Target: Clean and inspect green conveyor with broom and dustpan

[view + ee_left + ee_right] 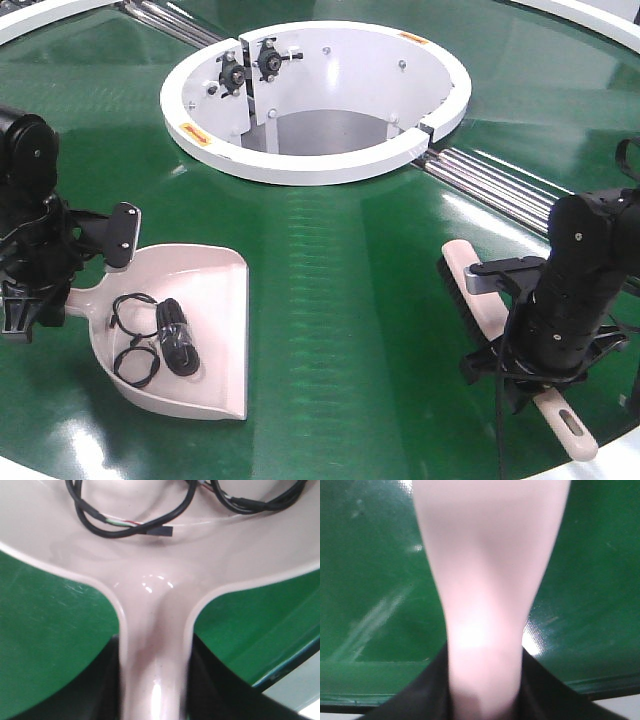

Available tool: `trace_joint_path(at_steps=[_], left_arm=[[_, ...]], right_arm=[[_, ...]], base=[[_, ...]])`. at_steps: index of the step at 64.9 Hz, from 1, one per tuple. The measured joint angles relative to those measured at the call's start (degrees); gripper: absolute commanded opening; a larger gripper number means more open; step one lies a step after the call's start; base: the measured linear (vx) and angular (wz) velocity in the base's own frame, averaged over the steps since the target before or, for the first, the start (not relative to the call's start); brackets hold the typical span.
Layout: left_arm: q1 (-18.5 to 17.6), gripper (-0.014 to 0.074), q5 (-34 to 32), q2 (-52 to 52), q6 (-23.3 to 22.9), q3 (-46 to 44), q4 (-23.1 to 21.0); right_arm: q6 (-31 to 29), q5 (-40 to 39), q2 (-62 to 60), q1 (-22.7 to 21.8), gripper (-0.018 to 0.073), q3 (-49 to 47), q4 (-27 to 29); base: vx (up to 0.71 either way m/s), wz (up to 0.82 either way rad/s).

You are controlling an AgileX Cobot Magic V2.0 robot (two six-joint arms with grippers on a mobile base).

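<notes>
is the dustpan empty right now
No, coiled black cables lie inside the dustpan in the front view.

Open green conveyor (pixel 330 300) lies between dustpan (pixel 205 272) and broom (pixel 462 282); the white ring (pixel 200 130) blocks beyond.

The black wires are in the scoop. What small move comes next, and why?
Probably the left pincer lifts the dustpan slightly, kept level. It is shut on the handle, the wires lie inside the pan, no other litter shows on the belt, and the right pincer holds the broom well aside.
</notes>
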Motion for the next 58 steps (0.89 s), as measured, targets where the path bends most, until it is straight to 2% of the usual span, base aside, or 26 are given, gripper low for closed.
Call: trace_joint_path(at_steps=[17,25,35,44,50,58], left_arm=[[0.0,0.0051,0.0,0.0,0.0,0.0,0.0],[0.0,0.0133,0.2,0.0,-1.3,0.0,0.0],[0.0,0.0306,0.7,0.0,-4.8,0.0,-0.6],[0.0,0.0426,-4.2,0.0,-6.7,0.0,-0.8],[0.0,0.0459,-7.2,0.0,-7.0,0.0,-1.9],[0.0,0.0461,-7.5,0.0,-7.1,0.0,-3.2]], right_arm=[[-0.1,0.0,0.0,0.0,0.0005,0.0,0.0],[-0.1,0.0,0.0,0.0,0.0005,0.0,0.0],[-0.1,0.0,0.0,0.0,0.0005,0.0,0.0],[-0.1,0.0,0.0,0.0,0.0005,0.0,0.0],[-0.2,0.0,0.0,0.0,0.0005,0.0,0.0],[-0.2,0.0,0.0,0.0,0.0005,0.0,0.0]], base=[[0.00,0.00],[0.00,0.00],[0.00,0.00],[0.00,0.00],[0.00,0.00],[0.00,0.00]])
